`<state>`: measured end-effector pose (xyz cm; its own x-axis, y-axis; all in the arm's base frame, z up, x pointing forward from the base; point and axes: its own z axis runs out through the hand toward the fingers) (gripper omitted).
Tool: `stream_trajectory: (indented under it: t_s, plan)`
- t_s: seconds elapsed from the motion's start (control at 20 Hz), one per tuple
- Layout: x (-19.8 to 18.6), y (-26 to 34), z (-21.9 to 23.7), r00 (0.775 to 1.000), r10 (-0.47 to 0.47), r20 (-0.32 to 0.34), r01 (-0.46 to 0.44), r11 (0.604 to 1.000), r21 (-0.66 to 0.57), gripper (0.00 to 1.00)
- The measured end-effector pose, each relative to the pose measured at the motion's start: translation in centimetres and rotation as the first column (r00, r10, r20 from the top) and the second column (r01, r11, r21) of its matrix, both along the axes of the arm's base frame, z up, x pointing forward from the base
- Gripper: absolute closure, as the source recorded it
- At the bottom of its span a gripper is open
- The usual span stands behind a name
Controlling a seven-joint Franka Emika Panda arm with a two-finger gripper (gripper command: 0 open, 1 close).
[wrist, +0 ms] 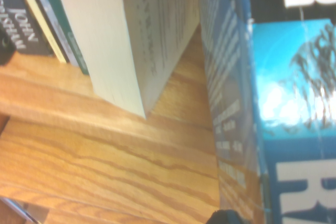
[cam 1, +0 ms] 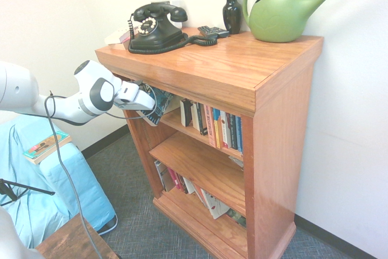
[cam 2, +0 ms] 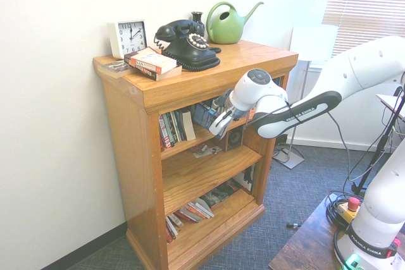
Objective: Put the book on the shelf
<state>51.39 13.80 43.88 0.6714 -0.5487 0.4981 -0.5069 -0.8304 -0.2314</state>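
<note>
**Count of things in the room**

One bookcase point(cam 1: 276, 125) with three inner boards, one telephone point(cam 1: 156, 27), one watering can point(cam 1: 282, 10), one vase point(cam 1: 232, 10), one clock point(cam 2: 130, 36), one robot arm, one book point(cam 1: 159, 104) held in one gripper point(cam 1: 148, 100).

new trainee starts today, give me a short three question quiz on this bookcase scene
1. True or false: the end effector is shut on the book.
2. What stands nearest the green watering can on the bookcase top: A) black vase, B) white clock, C) orange book?
3. Fill in: the book is held at the open front of the ____ shelf, beside the row of upright books.

Key
1. True
2. A
3. top
</note>
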Motion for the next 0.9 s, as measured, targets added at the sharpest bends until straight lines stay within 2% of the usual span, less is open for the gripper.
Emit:
stream_trajectory:
  t_s: [0.2,0.8,0.85,0.9]
  plan:
    - [1.3,0.0,-0.8,1.000,-0.016,-0.008,0.016,1.000,0.008,1.00]
    - [2.1,-0.8,-2.3,0.999,-0.036,0.009,0.036,0.999,-0.034,1.00]
    - [2.1,-0.8,-2.2,0.999,-0.035,0.010,0.036,0.999,-0.034,0.00]
    - [2.1,-0.7,-2.2,0.999,-0.036,0.011,0.037,0.999,-0.032,0.00]
